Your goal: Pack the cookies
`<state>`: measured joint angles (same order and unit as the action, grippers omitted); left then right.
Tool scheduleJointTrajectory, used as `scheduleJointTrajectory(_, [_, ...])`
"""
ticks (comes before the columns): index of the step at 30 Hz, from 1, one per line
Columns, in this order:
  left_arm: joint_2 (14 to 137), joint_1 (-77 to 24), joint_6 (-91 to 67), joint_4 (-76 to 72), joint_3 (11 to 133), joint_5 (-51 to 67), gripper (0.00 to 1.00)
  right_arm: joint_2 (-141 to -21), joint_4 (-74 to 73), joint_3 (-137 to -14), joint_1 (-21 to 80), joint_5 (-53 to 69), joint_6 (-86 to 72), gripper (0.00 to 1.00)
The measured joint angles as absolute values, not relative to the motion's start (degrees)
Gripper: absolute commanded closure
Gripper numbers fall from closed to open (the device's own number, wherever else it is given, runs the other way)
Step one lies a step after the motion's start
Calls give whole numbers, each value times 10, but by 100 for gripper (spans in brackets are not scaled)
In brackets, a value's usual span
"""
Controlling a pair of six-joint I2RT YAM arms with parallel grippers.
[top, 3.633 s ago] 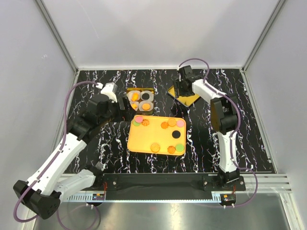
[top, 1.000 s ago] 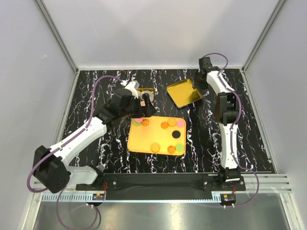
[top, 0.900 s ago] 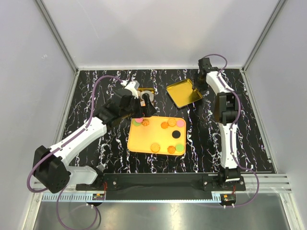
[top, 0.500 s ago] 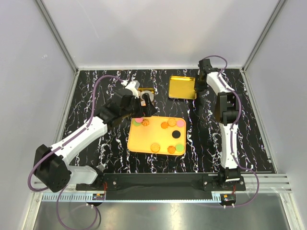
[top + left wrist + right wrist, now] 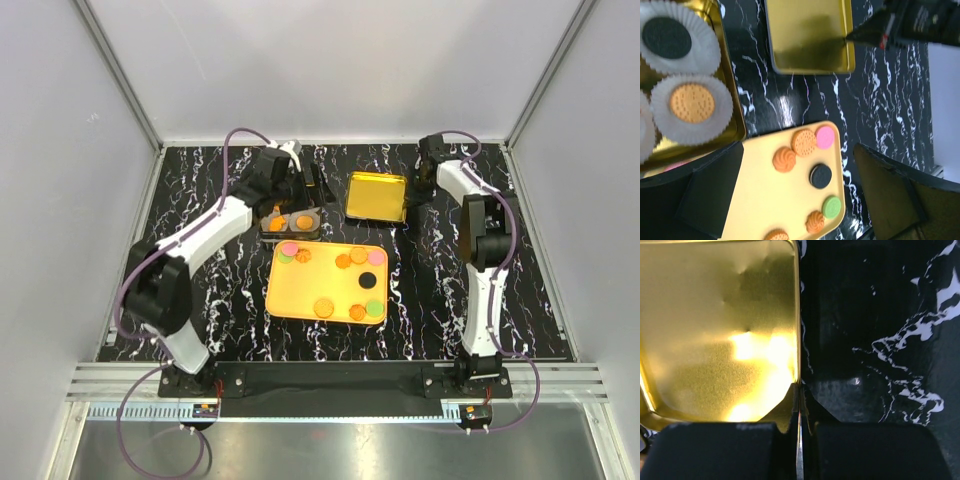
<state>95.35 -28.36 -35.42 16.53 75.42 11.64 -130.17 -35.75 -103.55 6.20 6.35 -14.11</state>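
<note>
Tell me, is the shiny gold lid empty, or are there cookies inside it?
Empty. The gold tin lid lies hollow side up, and both wrist views show only bare shiny metal inside, with nothing resting in it.

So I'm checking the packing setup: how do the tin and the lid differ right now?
The tin holds cups with cookies; the lid is empty. The right gripper pinches the lid's rim; the tin is ungripped, and the left gripper is open. Both are gold, rectangular and round-cornered, lying open side up on the table.
</note>
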Motion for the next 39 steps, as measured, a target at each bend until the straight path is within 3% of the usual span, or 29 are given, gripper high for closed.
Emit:
scheduleJointTrajectory(9, [1094, -246, -341, 187, 891, 197, 1, -1227, -327, -958, 62, 119, -181, 100])
scheduleJointTrajectory(27, [1159, -236, -378, 164, 933, 276, 2, -1079, -272, -845, 63, 181, -219, 100])
scheduleJointTrajectory(30, [1160, -235, -395, 140, 932, 291, 6, -1064, -265, -831, 67, 186, -226, 100])
scheduleJointTrajectory(39, [1160, -226, -438, 51, 882, 328, 37, -1031, -242, -792, 121, 190, -243, 100])
